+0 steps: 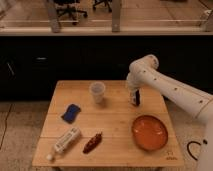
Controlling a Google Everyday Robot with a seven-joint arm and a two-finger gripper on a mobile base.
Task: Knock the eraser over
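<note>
- White robot arm (pixel 172 90) is extending in from the right edge of the frame, rising to a rounded elbow at upper centre-right, then bending straight down toward the table.
- Gripper (pixel 135 94) is pointing downward, hanging low over the upper right part of the light wooden table (pixel 115 152).
- Gripper state: cannot tell, as it is merging with the dark object under it.
- Small dark rectangular eraser with a white face (pixel 134 102) is sitting directly below the gripper tip, touching it or just beside it; cannot tell which, nor whether it is standing or tipped.
- Clear plastic cup (pixel 97 92) is standing upright to the left of the eraser, apart from it.
- Round orange plate (pixel 149 132) is lying below the eraser, lower right of the table.
- Flat blue pad (pixel 71 112), white tube (pixel 66 141) and dark red-brown lump (pixel 92 143) are lying on the left half, well apart from the gripper.
</note>
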